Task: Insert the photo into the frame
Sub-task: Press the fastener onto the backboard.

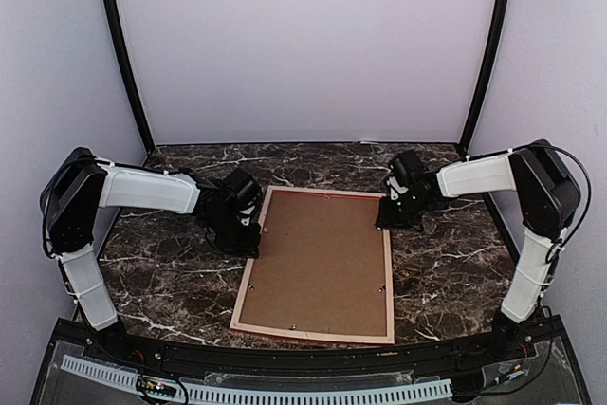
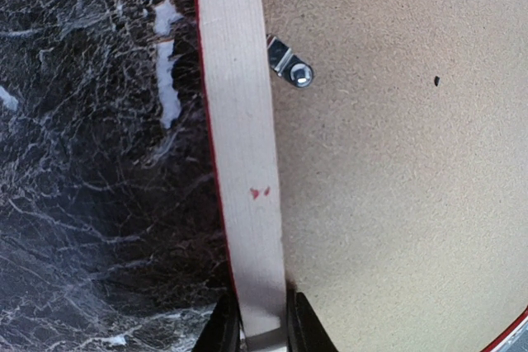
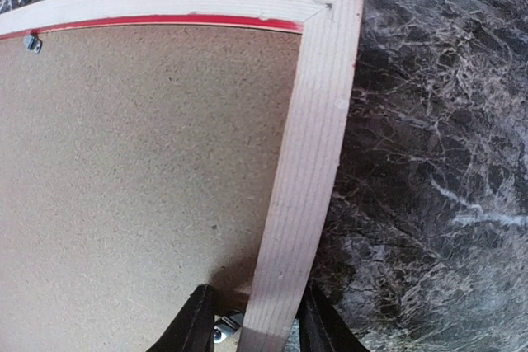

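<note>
The thin rectangular pale-wood frame (image 1: 313,334), back up at picture centre, is pinched on its left rail by the left gripper (image 2: 262,329). Its right rail is straddled loosely by the spread jaws of the right gripper (image 3: 260,323).

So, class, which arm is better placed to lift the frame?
Probably left: the left claw clamps a rail of the frame, while the right claw straddles the opposite rail, gap showing.

Frame (image 1: 313,333): pale wood-grain back, thin red edge line, two small red specks on the left rail. Backing board (image 1: 322,263): plain brown, finely speckled. Table (image 1: 171,272): black marble, white veins. Metal tab (image 2: 289,63): silver. Arms (image 1: 147,189): white shells, black joints. Walls (image 1: 303,45): pale lilac.
</note>
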### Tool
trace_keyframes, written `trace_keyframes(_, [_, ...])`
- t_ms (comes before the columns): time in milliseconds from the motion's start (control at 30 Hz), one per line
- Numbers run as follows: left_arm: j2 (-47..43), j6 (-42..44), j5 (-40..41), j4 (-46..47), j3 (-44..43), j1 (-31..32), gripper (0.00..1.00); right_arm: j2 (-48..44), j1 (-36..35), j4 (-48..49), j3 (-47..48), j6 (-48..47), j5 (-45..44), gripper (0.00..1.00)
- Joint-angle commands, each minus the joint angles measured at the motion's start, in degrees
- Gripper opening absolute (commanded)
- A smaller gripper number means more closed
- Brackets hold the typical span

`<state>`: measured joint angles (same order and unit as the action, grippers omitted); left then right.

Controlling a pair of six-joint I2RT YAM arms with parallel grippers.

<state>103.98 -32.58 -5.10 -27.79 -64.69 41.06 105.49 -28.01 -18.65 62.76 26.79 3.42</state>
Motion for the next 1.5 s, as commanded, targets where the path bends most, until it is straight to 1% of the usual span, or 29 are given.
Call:
trace_keyframes(0, [0.47,1.86,-0.04,-2.07,1.07,0.39,0.14,1.29,0.39,-3.05,1.15,-3.94,1.23,0.34])
trace_keyframes(233, [0.6,1.83,-0.17,-2.13,0.97,0.42,0.15,1.94,1.03,-3.49,1.6,-5.75,3.06,0.28])
trace_keyframes(367, [0.69,1.93,-0.17,-2.26,0.9,0.43,0.15,2.77,1.06,-4.07,2.41,-7.55,4.89,0.26])
trace_keyframes(567, [0.71,1.9,-0.17,-2.5,0.83,0.37,0.15,3.81,1.1,-7.17,4.3,-13.05,6.5,0.25])
trace_keyframes(700, [0.63,1.82,-0.15,-2.61,0.79,0.39,0.15,4.23,1.6,-8.42,5.33,-15.05,7.74,0.25])
trace_keyframes(800, [0.34,1.54,0.1,-2.6,0.82,0.43,0.15,4.2,2.73,-8.33,5.88,-14.85,9.26,0.31])
trace_keyframes(933, [-0.19,0.84,0.25,-2.12,1.52,0.4,0.17,3.64,3.94,-9.04,7.34,-14.04,9.51,0.44])
trace_keyframes(1033, [-0.46,-0.01,0.33,-1.45,1.91,0.47,0.2,2.81,4.28,-9.66,8.43,-13.04,9.56,0.51])
trace_keyframes(1133, [-0.85,-0.7,0.51,-0.82,2.24,0.63,0.22,1.24,4.29,-9.99,8.45,-11.8,9.91,0.55])
trace_keyframes(1200, [-1.15,-1.19,0.61,-0.25,2.33,0.78,0.23,-0.77,4.28,-9.52,7.07,-10.37,10.2,0.55])
trace_keyframes(1300, [-1.48,-1.5,0.53,0.6,2.52,1.06,0.24,-4.23,3.9,-7.62,2.98,-7.64,10.89,0.57])
trace_keyframes(1467, [-1.72,-1.53,0.8,2.22,2.4,1.19,0.28,-9.76,1.39,-4.62,-5.41,-2.38,9.05,0.6])
